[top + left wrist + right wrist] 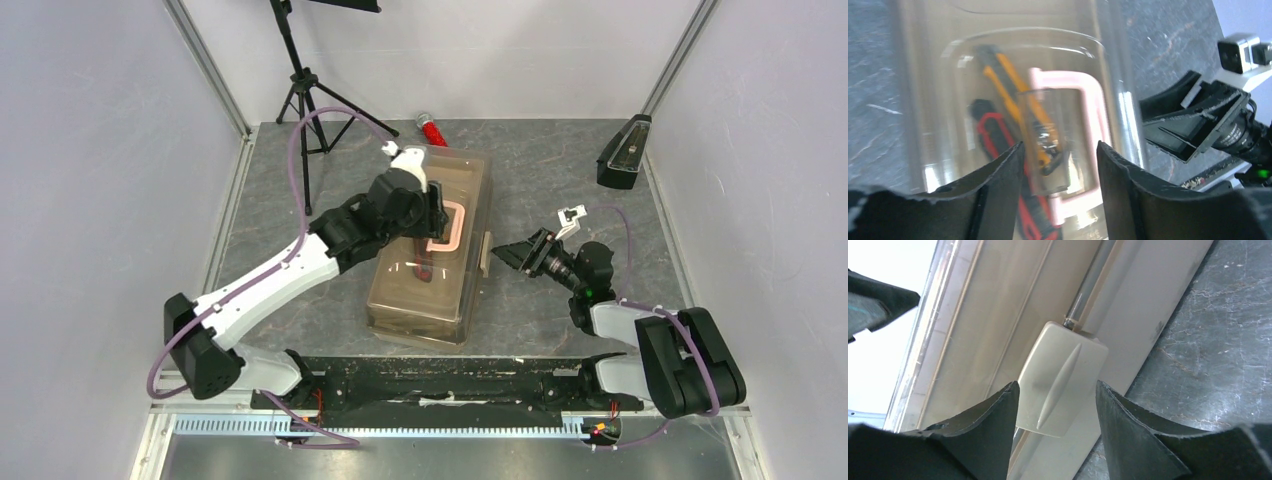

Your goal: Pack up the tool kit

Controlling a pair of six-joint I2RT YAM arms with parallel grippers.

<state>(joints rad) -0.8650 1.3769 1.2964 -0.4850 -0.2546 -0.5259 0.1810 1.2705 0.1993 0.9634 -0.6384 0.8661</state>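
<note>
Right hand (pixel 1058 382) is reaching in low from the right edge of the bench (pixel 560 170). Its fingers are standing apart on either side of the cream latch (pixel 1063 365) on the right long wall of the tool kit (pixel 420 300). Cannot tell whether the pads are pressing on the latch; they are lining up with its sides in the wrist view.

Left hand (pixel 1060 145) is hovering over the lid with its fingers apart, straddling the clear middle piece of the handle (pixel 1093 100). A gap is showing on one side, so it is gripping nothing.

Tool kit is sitting mid-bench, long axis running from near edge toward far edge, lid down. Orange utility knife (pixel 1003 75) and red utility knife (pixel 993 125) are showing through the lid, lying inside beneath the handle.

Judgement: this is looking like the latching stage, with packing nearly done. Cannot tell whether the latch is fastened.

Risks:
- Sideways push from the right hand could send the box sliding toward the left edge, as the left hand is not bearing down on it.
- Pads could slip off the smooth, rounded latch.
- If the lid is not sitting fully down, the latch could miss its catch.
- If the box shifts, the handle could knock into the left fingers.
</note>
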